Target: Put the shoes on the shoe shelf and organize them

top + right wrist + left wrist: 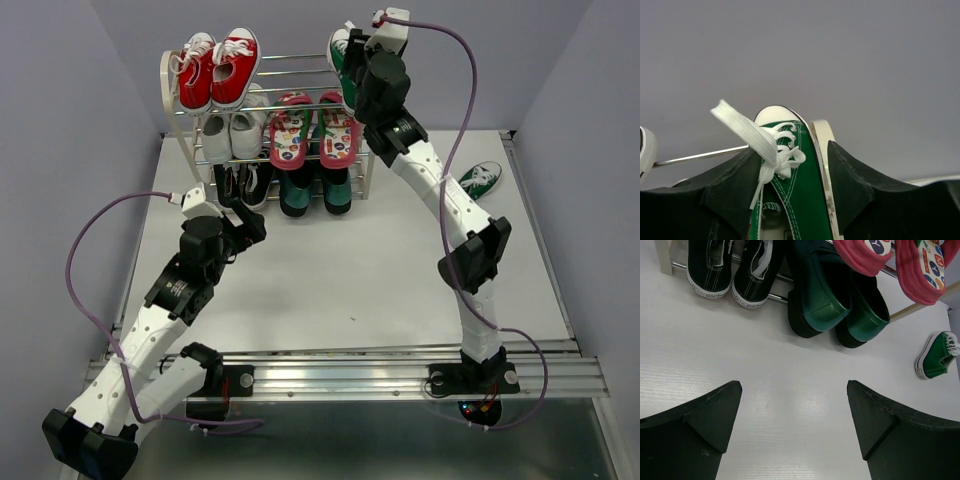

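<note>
Bright, even light fell from overhead, and soft shadows sat under the arms on the white bench (330,280). The chrome rods (295,62) glinted. Close up, the dark fingers (695,435) went soft-edged.

Green sneaker (800,195): toe pointing away from the camera, white toe cap uppermost. White laces (776,150) are loose, with one flat end sticking out to the sneaker's left.

Right gripper (792,150): dark fingers (725,192) stand one on each side of the sneaker; contact cannot be determined.

Cream side frame (822,137): just right of the sneaker, inside the right-hand finger.

Chrome rod (700,156): runs off to the sneaker's left.

Grey wall (850,50): behind the sneaker.
</note>
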Tool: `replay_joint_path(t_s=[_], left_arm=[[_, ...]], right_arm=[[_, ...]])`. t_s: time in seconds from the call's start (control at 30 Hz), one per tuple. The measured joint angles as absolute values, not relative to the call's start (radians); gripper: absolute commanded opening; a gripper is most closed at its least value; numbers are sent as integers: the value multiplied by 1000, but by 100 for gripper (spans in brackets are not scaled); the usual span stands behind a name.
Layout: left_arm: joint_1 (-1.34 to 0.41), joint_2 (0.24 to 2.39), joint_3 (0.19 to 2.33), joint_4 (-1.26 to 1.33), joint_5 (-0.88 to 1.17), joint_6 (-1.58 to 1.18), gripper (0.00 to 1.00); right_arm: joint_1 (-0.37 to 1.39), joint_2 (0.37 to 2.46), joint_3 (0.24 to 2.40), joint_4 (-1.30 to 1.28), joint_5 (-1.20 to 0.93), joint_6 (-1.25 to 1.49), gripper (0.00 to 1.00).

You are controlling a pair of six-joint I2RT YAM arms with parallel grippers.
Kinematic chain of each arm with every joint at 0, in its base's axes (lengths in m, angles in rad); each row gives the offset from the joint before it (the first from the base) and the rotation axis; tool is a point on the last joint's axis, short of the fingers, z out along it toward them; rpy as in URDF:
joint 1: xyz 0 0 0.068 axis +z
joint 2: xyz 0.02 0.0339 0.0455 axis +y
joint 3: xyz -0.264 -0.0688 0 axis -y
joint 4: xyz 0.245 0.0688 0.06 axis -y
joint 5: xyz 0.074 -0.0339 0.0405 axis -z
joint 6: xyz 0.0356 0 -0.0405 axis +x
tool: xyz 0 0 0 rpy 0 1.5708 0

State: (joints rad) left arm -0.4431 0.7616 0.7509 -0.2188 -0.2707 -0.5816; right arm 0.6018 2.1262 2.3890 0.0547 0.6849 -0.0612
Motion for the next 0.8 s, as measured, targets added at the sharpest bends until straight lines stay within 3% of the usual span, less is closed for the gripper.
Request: replay_joint_path(t_s=[0.17,0.23,0.47,0.67,0.8], left_arm=[[-443,760,751,-220,-271,-581,99],[-443,753,751,-222,-271,-582,99],[-443,722,751,-225,-270,-581,99],[-443,701,751,-229,-262,-581,99],[-443,697,751,-231,-261,-582,99]], right_arm=[[597,2058,2389,-3,588,6,80],[596,2019,2389,-38,530,29,100],[597,1732,2175,-166,494,81,100],[575,1382,1678,-238,677,170,100],[392,1246,1444,-324,696,286,100]])
